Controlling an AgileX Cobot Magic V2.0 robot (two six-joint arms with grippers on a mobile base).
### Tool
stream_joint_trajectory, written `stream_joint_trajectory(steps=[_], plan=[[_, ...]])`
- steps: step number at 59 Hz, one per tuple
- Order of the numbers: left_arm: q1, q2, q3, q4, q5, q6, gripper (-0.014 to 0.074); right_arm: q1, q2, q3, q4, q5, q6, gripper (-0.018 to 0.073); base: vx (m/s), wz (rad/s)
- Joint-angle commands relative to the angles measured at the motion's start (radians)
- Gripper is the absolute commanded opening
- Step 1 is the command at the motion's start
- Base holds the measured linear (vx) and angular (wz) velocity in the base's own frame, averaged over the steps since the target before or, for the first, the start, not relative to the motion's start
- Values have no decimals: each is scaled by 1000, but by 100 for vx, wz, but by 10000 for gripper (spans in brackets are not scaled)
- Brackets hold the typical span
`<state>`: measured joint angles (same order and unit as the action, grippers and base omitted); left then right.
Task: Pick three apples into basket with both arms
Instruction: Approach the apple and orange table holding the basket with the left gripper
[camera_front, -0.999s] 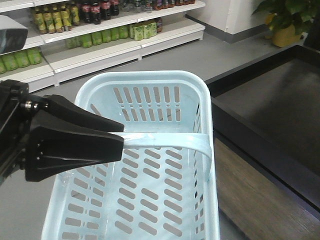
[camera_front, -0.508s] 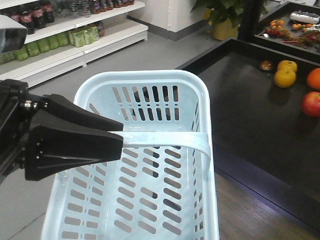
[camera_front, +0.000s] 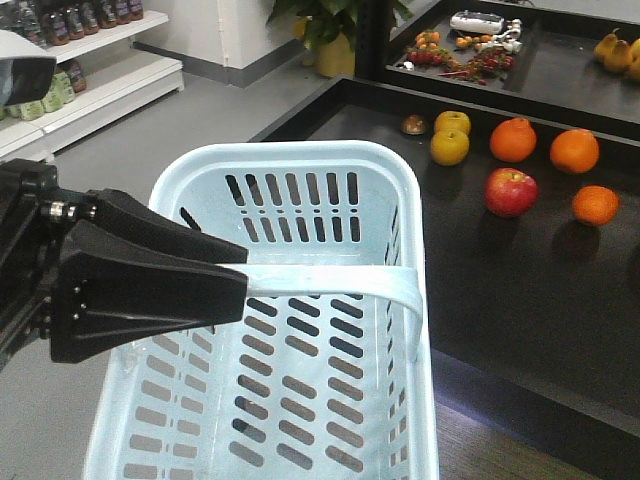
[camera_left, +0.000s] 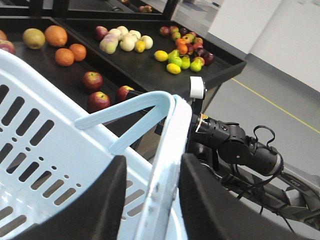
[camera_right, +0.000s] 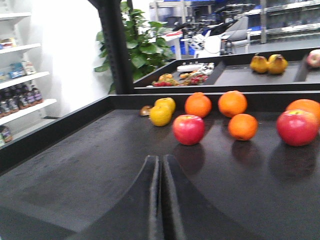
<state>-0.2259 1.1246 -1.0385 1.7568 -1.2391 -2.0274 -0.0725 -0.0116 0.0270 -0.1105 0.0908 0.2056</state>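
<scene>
The pale blue basket (camera_front: 290, 170) is empty and fills the front view. My left gripper (camera_front: 235, 285) is shut on its flat band handle (camera_front: 330, 283); the left wrist view shows the band (camera_left: 167, 145) between the black fingers (camera_left: 207, 190). Three dark maroon apples (camera_left: 93, 80) (camera_left: 99, 101) (camera_left: 124, 92) lie on the black fruit table (camera_left: 145, 70) beyond the basket rim. My right gripper (camera_right: 161, 159) is shut and empty, low over the black table (camera_right: 90, 170). Its arm (camera_left: 245, 150) shows past the basket.
A bright red apple (camera_front: 511, 192) (camera_right: 189, 129), oranges (camera_front: 513, 139) (camera_front: 574, 150) and yellow fruit (camera_front: 450, 147) lie on the table right of the basket. Another red apple (camera_right: 297, 127) lies further right. The table has a raised rim (camera_right: 55, 132). Shelves (camera_front: 60, 60) stand far left.
The view has swung right: the drink shelves slid off to the left and the fruit table came in on the right. The basket and left gripper kept their place in the frame.
</scene>
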Motion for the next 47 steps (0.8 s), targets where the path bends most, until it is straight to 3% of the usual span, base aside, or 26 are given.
stream_joint_trajectory(steps=[1,47], plan=[[-5,-15,-27,18,-128,6,-6,1,-12,13,-11,-74,-5,-4,9,-36],[-5,-15,-27,18,-128,6,-6,1,-12,13,-11,-74,-5,-4,9,-37]])
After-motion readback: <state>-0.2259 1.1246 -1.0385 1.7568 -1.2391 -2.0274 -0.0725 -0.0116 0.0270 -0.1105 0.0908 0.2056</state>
